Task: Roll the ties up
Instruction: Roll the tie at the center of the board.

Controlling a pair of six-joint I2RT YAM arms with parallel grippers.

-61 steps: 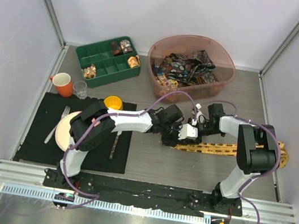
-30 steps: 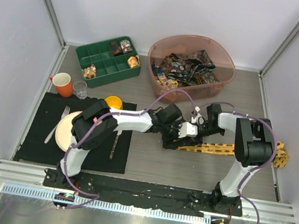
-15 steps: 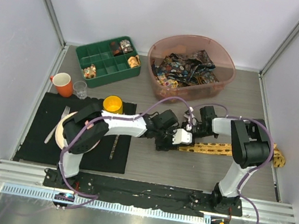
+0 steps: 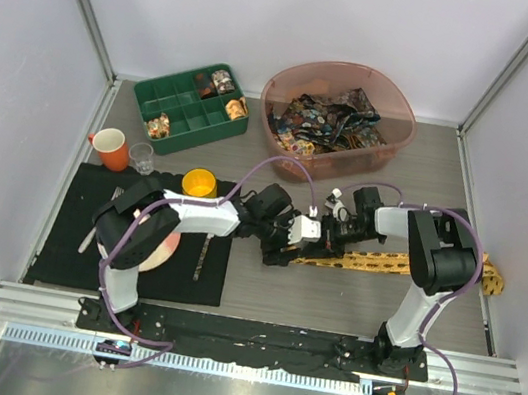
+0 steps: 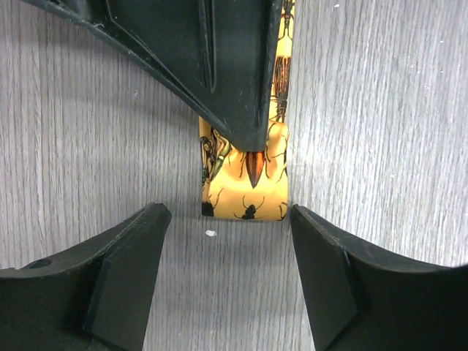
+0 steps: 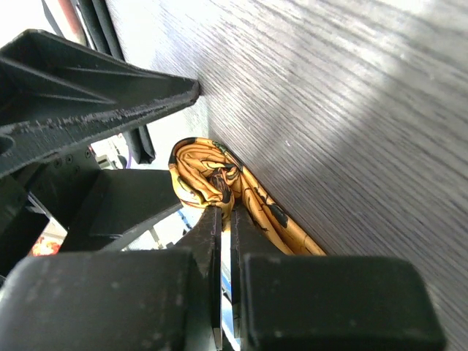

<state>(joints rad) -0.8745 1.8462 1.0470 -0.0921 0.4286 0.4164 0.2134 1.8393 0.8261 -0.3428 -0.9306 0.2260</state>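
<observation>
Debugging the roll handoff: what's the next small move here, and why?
Probably close the left gripper on the curled end of the yellow tie: its jaws stand open either side of that end, while the right gripper, shut, pinches the curl and could then let go to re-grip.

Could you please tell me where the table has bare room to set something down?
Bare: the strip between the yellow tie and the near edge; the far right corner beside the pink basin. Crowded: the tie's end, where left tool and right tool meet.
</observation>
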